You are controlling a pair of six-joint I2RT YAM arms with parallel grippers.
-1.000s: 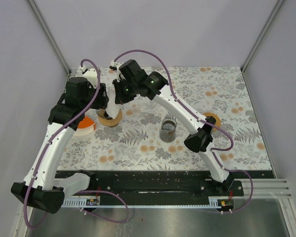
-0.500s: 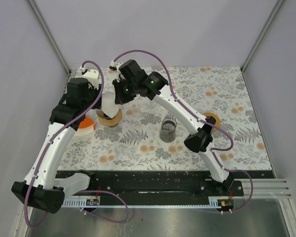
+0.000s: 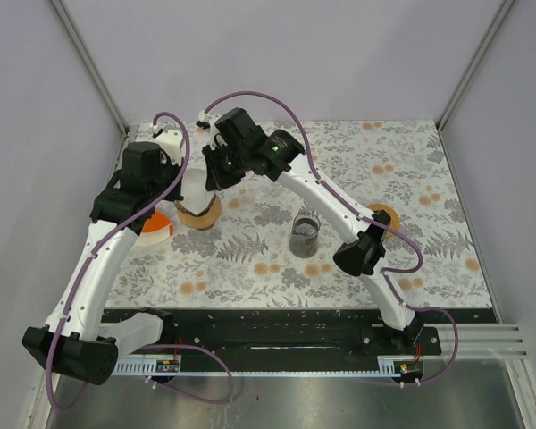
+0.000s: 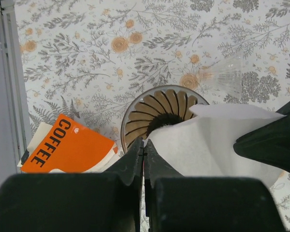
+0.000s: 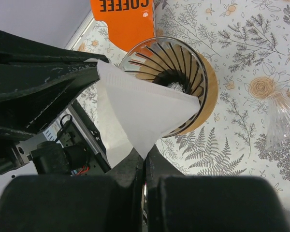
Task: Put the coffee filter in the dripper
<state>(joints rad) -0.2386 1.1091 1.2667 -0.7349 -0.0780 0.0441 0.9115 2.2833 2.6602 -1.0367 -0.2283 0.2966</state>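
Observation:
The white paper coffee filter point(image 3: 196, 184) hangs spread between both grippers, just above the dripper point(image 3: 200, 216), a ribbed cone in a wooden ring. My left gripper point(image 3: 180, 177) is shut on the filter's left edge; in the left wrist view its tips point(image 4: 144, 145) pinch the filter point(image 4: 217, 140) over the dripper point(image 4: 154, 108). My right gripper point(image 3: 213, 170) is shut on the other edge; in the right wrist view its tips point(image 5: 144, 159) hold a corner of the filter point(image 5: 140, 108), whose lower point dips into the dripper point(image 5: 193, 63).
An orange COFFEE packet point(image 3: 158, 227) lies just left of the dripper. A glass beaker point(image 3: 304, 234) stands mid-table. A wooden ring point(image 3: 384, 214) lies at the right behind the right arm. A clear ribbed glass piece point(image 5: 284, 116) sits beyond the dripper.
My left gripper has closed on the left edge of the filter. The right gripper has barely moved.

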